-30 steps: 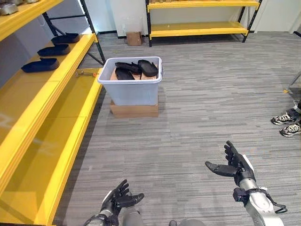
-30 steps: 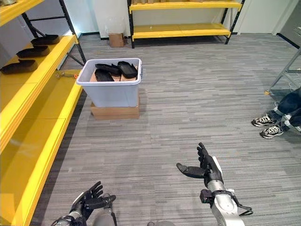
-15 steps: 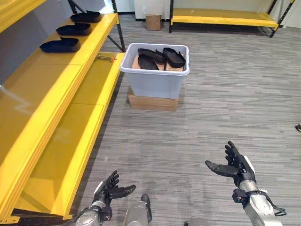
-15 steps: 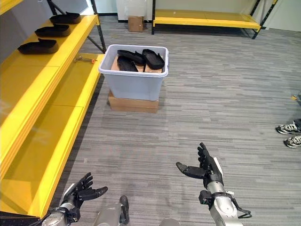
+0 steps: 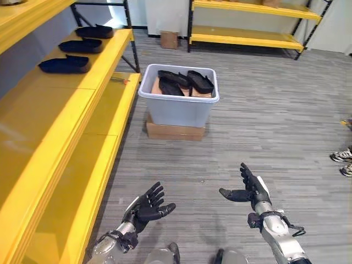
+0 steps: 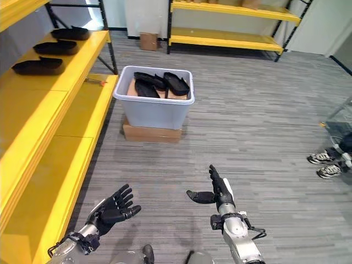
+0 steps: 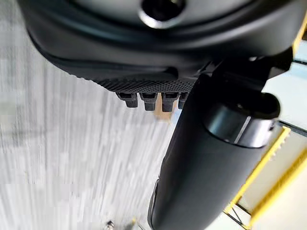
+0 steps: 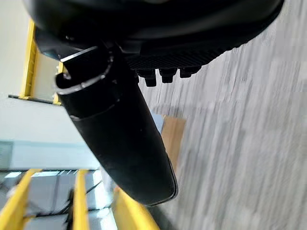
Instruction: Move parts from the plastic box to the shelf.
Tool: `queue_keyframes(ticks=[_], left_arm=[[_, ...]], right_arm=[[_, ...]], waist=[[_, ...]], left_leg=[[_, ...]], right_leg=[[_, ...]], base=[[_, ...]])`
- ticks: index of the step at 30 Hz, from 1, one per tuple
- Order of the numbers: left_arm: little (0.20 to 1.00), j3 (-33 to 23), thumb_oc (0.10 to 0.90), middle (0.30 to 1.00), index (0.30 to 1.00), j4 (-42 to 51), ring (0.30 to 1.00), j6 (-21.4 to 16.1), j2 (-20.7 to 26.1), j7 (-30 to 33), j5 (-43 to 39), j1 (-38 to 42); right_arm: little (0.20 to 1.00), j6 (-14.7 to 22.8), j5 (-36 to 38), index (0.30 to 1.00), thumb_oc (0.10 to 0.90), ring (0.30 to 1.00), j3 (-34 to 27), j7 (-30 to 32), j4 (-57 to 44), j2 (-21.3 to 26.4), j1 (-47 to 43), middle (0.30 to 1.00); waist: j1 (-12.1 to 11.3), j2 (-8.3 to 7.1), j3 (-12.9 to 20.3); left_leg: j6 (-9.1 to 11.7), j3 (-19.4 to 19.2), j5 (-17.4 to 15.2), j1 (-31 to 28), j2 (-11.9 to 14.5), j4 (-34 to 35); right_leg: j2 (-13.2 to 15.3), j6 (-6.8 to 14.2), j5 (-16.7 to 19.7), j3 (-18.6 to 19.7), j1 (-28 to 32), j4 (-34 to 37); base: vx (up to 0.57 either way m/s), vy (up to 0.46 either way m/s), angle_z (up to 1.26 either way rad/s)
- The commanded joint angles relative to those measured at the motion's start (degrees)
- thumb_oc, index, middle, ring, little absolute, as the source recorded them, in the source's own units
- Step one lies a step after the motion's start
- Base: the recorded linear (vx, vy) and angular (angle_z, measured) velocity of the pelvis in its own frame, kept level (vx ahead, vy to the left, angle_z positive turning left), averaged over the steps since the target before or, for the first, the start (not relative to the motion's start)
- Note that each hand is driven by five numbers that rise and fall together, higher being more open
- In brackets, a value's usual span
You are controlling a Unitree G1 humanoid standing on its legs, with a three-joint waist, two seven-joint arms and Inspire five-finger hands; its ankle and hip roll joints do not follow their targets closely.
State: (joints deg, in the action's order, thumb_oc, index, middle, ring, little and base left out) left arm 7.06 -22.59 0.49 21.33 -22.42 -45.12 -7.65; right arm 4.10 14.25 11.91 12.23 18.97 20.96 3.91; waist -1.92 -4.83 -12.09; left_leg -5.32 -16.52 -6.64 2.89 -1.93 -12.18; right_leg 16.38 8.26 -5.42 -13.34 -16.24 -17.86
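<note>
A pale plastic box (image 5: 177, 104) stands on a flat cardboard carton (image 5: 175, 131) on the floor ahead, with several black shoe-shaped parts (image 5: 186, 82) inside. Three more black parts (image 5: 61, 64) lie in a row on the yellow shelf (image 5: 66, 110) to my left. My left hand (image 5: 148, 203) hovers open and empty low in the foreground, near the shelf's edge. My right hand (image 5: 250, 190) is open too, fingers straight and thumb out, holding nothing. Both hands are well short of the box.
A second yellow shelf unit (image 5: 250, 37) lines the far wall, with a small cardboard box (image 5: 169, 39) beside it. A person's shoes (image 6: 327, 165) show at the right edge. Grey floor lies open between me and the box.
The camera has shifted and the box looks nearer. My left hand has risen and moved forward; my right hand has drifted a little left. Both stay open and empty.
</note>
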Motion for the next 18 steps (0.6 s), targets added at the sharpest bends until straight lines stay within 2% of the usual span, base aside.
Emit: queue_keyframes(ticks=[1,2,5,10,11,13,16,18], left_arm=[[1.000,4.1,0.900,1.000,1.000,5.4,1.000,-0.7,0.7,-6.7,-0.9,2.1],[1.000,5.1,0.900,1.000,1.000,6.1,1.000,0.0,0.6,-7.5,-0.2,0.6],[1.000,5.9,0.900,1.000,1.000,5.9,1.000,0.9,-0.3,-7.6,0.5,-0.4],[1.000,6.6,0.900,1.000,1.000,5.4,1.000,0.9,-0.6,-6.8,-1.1,-0.9],[1.000,6.7,0.900,1.000,1.000,6.0,1.000,1.1,-0.7,-6.6,-1.3,-1.2],[1.000,7.3,0.900,1.000,1.000,6.4,1.000,0.8,-0.9,-6.2,-1.1,-1.2],[1.000,8.0,0.900,1.000,1.000,6.2,1.000,1.5,-1.6,-5.4,-2.3,-0.7],[1.000,8.3,0.900,1.000,1.000,6.5,1.000,1.8,-2.6,-5.3,-4.5,-0.7]], right_arm=[[1.000,2.7,-1.4,1.000,0.900,1.000,-5.2,4.1,0.1,0.9,-4.9,1.000],[1.000,2.3,-2.1,1.000,0.900,1.000,-6.2,4.2,0.2,0.6,-3.9,1.000],[1.000,1.8,-2.1,1.000,0.900,1.000,-7.3,2.9,0.3,1.2,-2.2,1.000],[1.000,2.8,-3.3,1.000,0.900,1.000,-6.5,2.2,0.0,2.0,-2.0,1.000],[1.000,2.8,-3.9,1.000,0.900,1.000,-6.3,2.6,-0.4,2.5,-2.0,1.000],[1.000,2.4,-5.6,1.000,0.900,1.000,-6.0,4.2,-0.8,3.1,-2.0,1.000],[1.000,2.5,-6.5,1.000,0.900,1.000,-5.5,5.5,-0.8,3.8,-2.1,1.000],[1.000,3.5,-6.5,1.000,0.900,1.000,-5.4,5.8,-1.4,4.6,-1.7,1.000]], waist=[[0.9,0.01,-0.8],[1.4,0.23,-1.3],[2.2,-0.15,-0.9],[3.4,-0.44,-0.5],[4.2,-0.25,-0.2],[5.0,-0.10,0.1],[5.9,-0.09,0.2],[6.8,0.09,0.6]], left_leg=[[2.2,7.2,-9.3,-5.2,2.4,-2.7],[3.0,8.2,-10.5,-6.1,3.2,-3.7],[3.7,9.3,-12.1,-5.6,3.7,-6.4],[4.2,9.2,-13.0,-6.4,5.3,-8.1],[4.5,9.1,-12.6,-7.5,6.4,-7.2],[4.6,8.5,-12.2,-8.0,7.7,-6.8],[4.8,7.5,-11.8,-8.4,9.1,-6.9],[5.4,6.6,-9.5,-9.5,10.6,-5.9]], right_leg=[[3.5,3.3,17.2,6.1,4.3,15.3],[3.6,3.9,16.7,6.8,5.3,16.0],[3.4,4.3,15.8,7.8,6.9,16.0],[0.5,4.4,12.8,9.4,6.1,10.1],[-1.4,3.7,10.4,10.4,5.2,7.3],[-3.2,2.4,8.1,11.1,4.3,4.7],[-4.4,1.3,6.7,11.2,3.5,2.8],[-5.8,0.2,5.5,10.8,2.8,1.4]], base=[[0.51,-0.237,0.66],[0.53,-0.230,0.63],[0.44,-0.179,0.58],[0.40,-0.143,0.38],[0.40,-0.099,0.02],[0.39,-0.106,0.00],[0.27,-0.078,0.07],[0.32,-0.101,0.08]])
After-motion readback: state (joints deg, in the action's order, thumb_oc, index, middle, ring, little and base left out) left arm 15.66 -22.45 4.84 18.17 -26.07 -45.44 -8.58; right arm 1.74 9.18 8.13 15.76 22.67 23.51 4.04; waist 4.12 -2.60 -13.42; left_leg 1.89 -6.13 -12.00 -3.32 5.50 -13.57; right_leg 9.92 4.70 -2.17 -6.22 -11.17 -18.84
